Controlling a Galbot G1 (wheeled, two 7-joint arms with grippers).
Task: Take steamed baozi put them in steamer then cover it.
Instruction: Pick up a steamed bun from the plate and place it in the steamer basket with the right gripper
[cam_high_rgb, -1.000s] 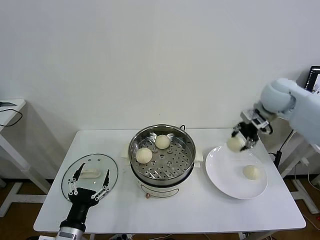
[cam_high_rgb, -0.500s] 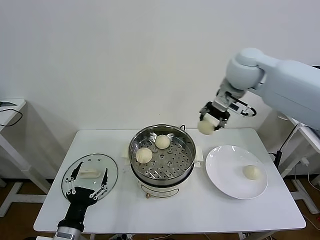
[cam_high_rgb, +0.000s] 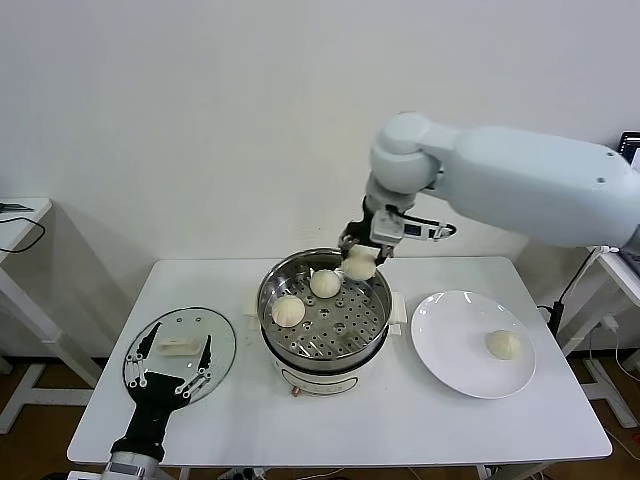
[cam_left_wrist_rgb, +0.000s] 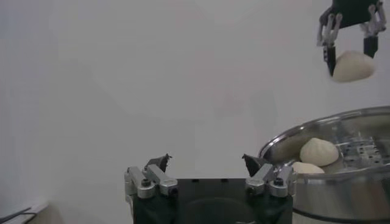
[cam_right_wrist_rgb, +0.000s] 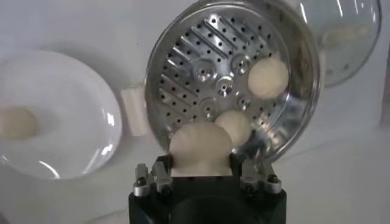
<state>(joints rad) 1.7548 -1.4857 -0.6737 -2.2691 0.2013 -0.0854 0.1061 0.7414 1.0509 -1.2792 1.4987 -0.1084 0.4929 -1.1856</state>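
Your right gripper (cam_high_rgb: 359, 252) is clamped on a steamed bun (cam_high_rgb: 359, 264), holding it by opposite sides just above the far rim of the steamer (cam_high_rgb: 300, 345), a shiny steel pot on a white base at the table's centre. Two buns already sit on the perforated tray inside: one (cam_high_rgb: 288, 311) toward the left wall, one (cam_high_rgb: 324, 283) toward the back, near the carried bun. The last bun (cam_high_rgb: 503, 344) lies alone on the white plate (cam_high_rgb: 450, 350), to the right of the pot. The cover (cam_high_rgb: 180, 350), a clear glass lid w/ a white handle, lies flat on the table left of the pot, and your left gripper (cam_high_rgb: 172, 372) hovers high above the table, pointing sideways, w/ jaws spread wide, holding nothing. On handling: these buns look soft, light and a bit squashy, so you probably want a gentle pinch at the widest part of the sides, not the pleated top; squeeze hard and it likely dents or tears. Set this one on bare tray toward the right, apart from the other two, so nothing gets crushed. The lid looks rigid, heavier and breakable, w/ slick glass, so take it by the white handle only and keep it level.
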